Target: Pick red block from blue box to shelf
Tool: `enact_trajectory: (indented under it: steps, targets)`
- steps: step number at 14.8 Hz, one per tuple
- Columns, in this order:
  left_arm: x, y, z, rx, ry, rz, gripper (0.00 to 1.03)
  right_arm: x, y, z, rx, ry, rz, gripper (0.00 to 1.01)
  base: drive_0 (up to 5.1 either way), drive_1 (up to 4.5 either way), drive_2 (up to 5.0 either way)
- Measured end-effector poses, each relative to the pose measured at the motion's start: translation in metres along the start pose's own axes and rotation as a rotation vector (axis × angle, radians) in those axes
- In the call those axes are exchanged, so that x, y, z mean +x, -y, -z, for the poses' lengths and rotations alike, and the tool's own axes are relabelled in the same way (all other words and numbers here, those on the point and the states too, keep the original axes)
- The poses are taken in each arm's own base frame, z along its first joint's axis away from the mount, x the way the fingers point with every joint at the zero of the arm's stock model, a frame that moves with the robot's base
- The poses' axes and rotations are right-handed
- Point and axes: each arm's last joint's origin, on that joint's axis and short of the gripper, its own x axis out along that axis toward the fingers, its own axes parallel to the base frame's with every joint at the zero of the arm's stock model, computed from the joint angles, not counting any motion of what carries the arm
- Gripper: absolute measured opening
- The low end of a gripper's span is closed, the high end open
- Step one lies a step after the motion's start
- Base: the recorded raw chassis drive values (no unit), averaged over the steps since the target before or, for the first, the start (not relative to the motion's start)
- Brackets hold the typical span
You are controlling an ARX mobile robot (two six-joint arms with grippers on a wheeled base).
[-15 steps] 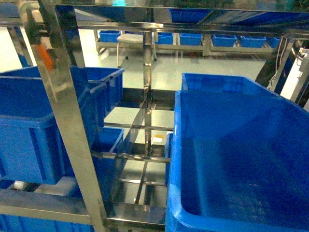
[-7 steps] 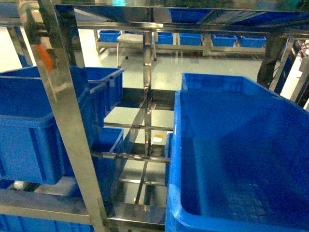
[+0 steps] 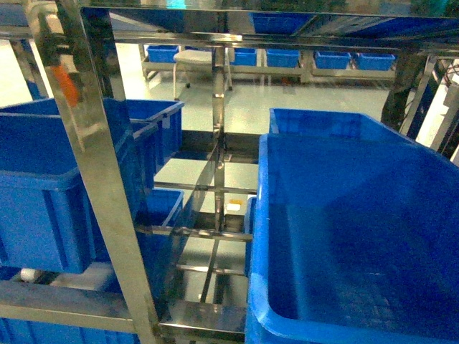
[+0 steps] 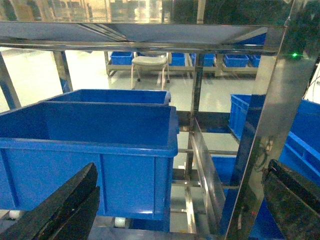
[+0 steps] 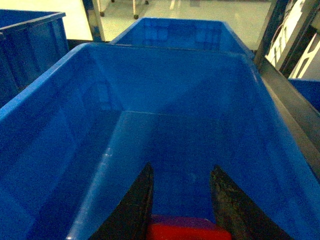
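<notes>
In the right wrist view my right gripper (image 5: 181, 167) is shut on the red block (image 5: 187, 231), which shows as a glossy red edge between the two dark fingers at the bottom of the frame. It hangs over the inside of a large dark blue crate (image 5: 75, 150). The left gripper (image 4: 182, 167) is open wide with nothing between its fingers, and faces the shelf (image 4: 270, 125). The shelf's shiny steel posts and rails (image 3: 93, 165) fill the head view, where neither gripper shows. The blue box is in view.
Dark blue crates sit on the shelf at left (image 3: 43, 186) and right (image 3: 358, 215), with a gap of cross rails (image 3: 215, 233) between them. A second crate (image 5: 175, 32) stands behind the right one. A chair (image 3: 193, 61) and more crates stand across the floor.
</notes>
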Motion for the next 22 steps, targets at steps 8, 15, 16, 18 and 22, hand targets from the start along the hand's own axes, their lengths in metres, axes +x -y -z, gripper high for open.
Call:
enact_trajectory:
  steps: [8,15,16,18,22]
  targets:
    - [0.000,0.000,0.000,0.000,0.000,0.000,0.98,-0.014,-0.003,-0.009,-0.037,0.025,-0.004,1.00,-2.4,1.28,1.3]
    - [0.000,0.000,0.000,0.000,0.000,0.000,0.98,-0.070,-0.002,-0.044,-0.019,0.103,-0.012,0.98,0.0,0.00,0.0]
    - [0.000,0.000,0.000,0.000,0.000,0.000,0.98,-0.083,0.001,-0.051,-0.015,0.124,0.009,0.98,0.0,0.00,0.0]
    - [0.000,0.000,0.000,0.000,0.000,0.000,0.98,-0.104,0.004,-0.056,-0.026,0.156,0.026,0.98,0.0,0.00,0.0]
    - [0.000,0.000,0.000,0.000,0.000,0.002,0.98,-0.115,0.006,-0.056,-0.049,0.314,0.032,0.84,0.0,0.00,0.0]
